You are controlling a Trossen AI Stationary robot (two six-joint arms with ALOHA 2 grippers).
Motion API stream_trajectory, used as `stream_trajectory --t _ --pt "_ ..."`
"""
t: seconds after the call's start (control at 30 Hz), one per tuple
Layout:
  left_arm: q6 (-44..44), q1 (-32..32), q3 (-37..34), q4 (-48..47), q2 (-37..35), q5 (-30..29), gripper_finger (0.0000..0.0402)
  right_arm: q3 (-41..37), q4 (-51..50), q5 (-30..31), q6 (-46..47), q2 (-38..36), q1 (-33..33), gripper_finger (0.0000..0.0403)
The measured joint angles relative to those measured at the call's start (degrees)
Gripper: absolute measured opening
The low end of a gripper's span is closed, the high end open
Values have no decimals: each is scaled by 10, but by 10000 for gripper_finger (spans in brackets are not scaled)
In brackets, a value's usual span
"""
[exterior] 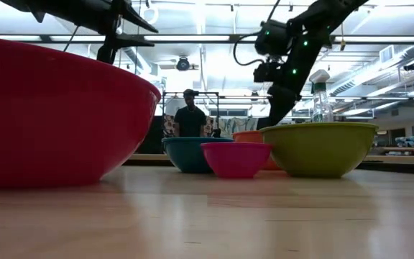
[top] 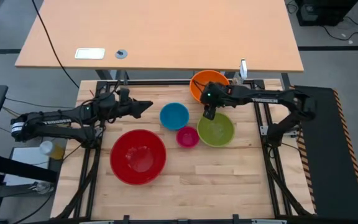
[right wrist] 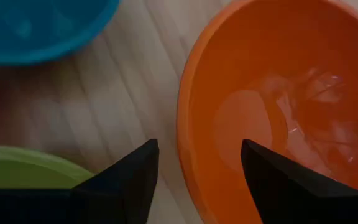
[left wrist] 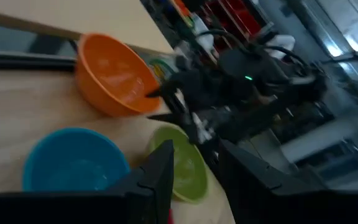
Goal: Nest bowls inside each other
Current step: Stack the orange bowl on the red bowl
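Five bowls stand upright on their bases on the wooden table: a big red bowl (top: 138,156) near the front left, a blue bowl (top: 174,116), a small pink bowl (top: 188,136), a green bowl (top: 215,129) and an orange bowl (top: 207,84) at the far edge. My right gripper (right wrist: 197,165) is open and points steeply down over the orange bowl's near rim (right wrist: 188,124). One finger is over the bowl's hollow and one is outside it; no touch shows. My left gripper (top: 146,107) is open, raised and about level, left of the blue bowl.
A second, lighter table (top: 166,31) stands behind the work table. A bottle (top: 45,148) sits off the left edge. A person (exterior: 191,115) stands in the room far behind. Bare wood lies along the table's near edge and at the front right.
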Motion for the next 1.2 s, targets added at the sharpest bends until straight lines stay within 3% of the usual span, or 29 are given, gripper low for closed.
stream_trajectory --t 0.23,0.5,0.77,1.0,1.2 --pt "0 -18 0 -5 0 6 130 0 0 6 -38 41 0 161" --pt "8 -19 0 -7 0 6 130 0 1 -13 -71 42 0 27" --pt "8 1 0 -46 -32 5 130 2 -18 1 -126 28 32 42" --pt "-14 21 0 -109 -70 5 130 91 -55 -22 -149 4 91 28" --pt "-14 34 0 -119 -96 6 130 189 -74 -127 -136 2 163 38"
